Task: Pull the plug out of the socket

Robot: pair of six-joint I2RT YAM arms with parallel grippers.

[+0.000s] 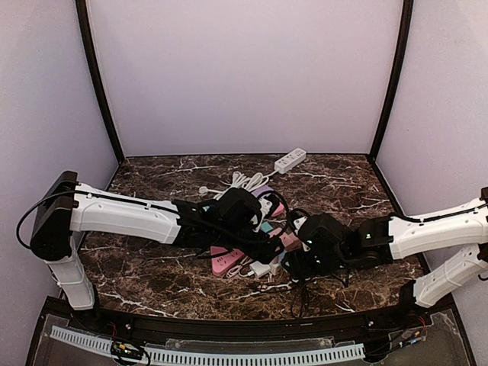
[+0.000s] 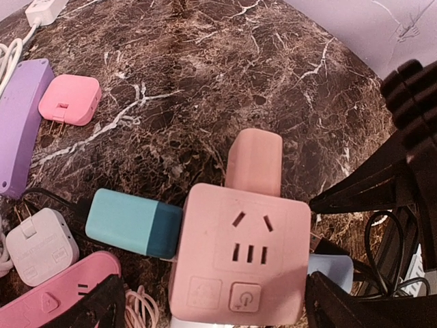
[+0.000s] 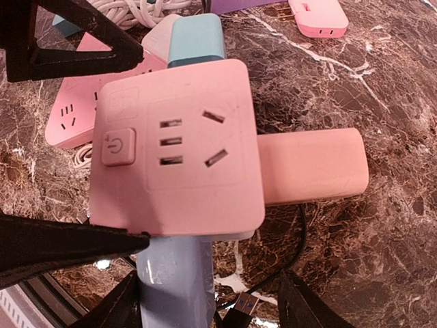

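A pink cube socket (image 2: 246, 253) lies on the marble table, also in the right wrist view (image 3: 181, 147). Three plugs sit in its sides: a teal plug (image 2: 130, 222), a salmon plug (image 2: 254, 160) and a light blue plug (image 3: 174, 283). My left gripper (image 2: 215, 301) is open and straddles the cube; its right finger (image 2: 362, 301) touches the cube's side, and its left finger (image 2: 102, 304) stands a little off. My right gripper (image 3: 205, 307) is open around the light blue plug, with its left finger (image 3: 116, 307) against the plug and the other apart. From above, both grippers meet at the cube (image 1: 290, 241).
A pink power strip (image 2: 48, 301), a white adapter (image 2: 37, 246), a purple strip (image 2: 20, 126) and a small pink plug (image 2: 69, 99) lie to the left. A white power strip (image 1: 290, 160) lies at the back. A black USB cable (image 3: 293, 239) runs beside the blue plug.
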